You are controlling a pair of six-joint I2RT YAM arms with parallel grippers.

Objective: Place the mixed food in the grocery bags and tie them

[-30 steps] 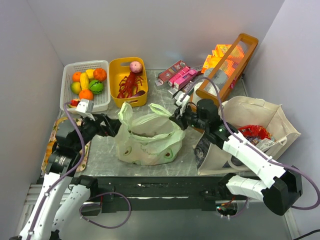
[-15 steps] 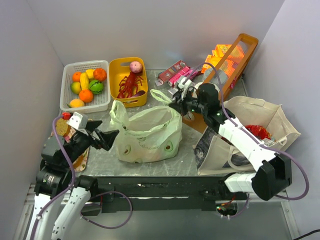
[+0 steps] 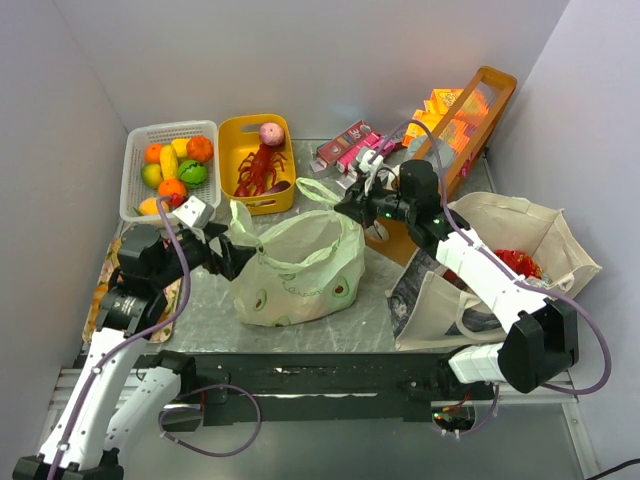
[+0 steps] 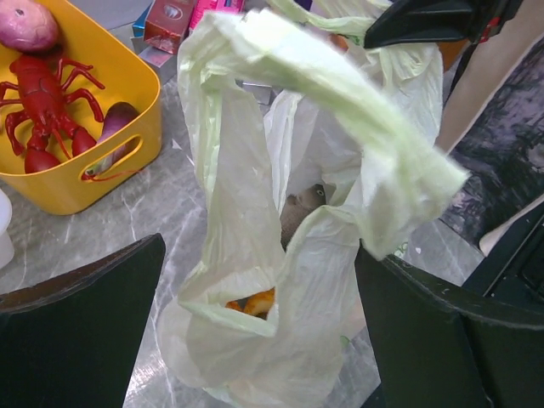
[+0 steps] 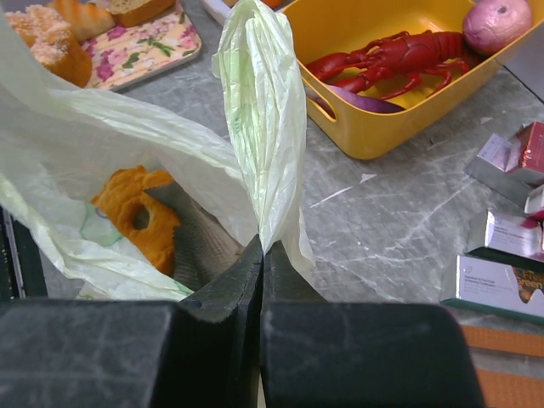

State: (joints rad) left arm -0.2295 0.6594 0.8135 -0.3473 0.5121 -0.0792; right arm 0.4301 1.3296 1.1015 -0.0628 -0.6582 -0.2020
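Our right claw (image 5: 262, 246) clamps one loop of the crinkly pale green plastic bag (image 3: 300, 270) on the counter (image 3: 200, 318), so our left claw (image 3: 232, 260) (fingers apart) should pinch the other loop squarely before knotting.

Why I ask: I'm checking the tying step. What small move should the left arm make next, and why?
Probably ease the open left gripper forward and close on the free loop handle of the pale green plastic bag; the right gripper is shut on the other handle, so tying needs both held.
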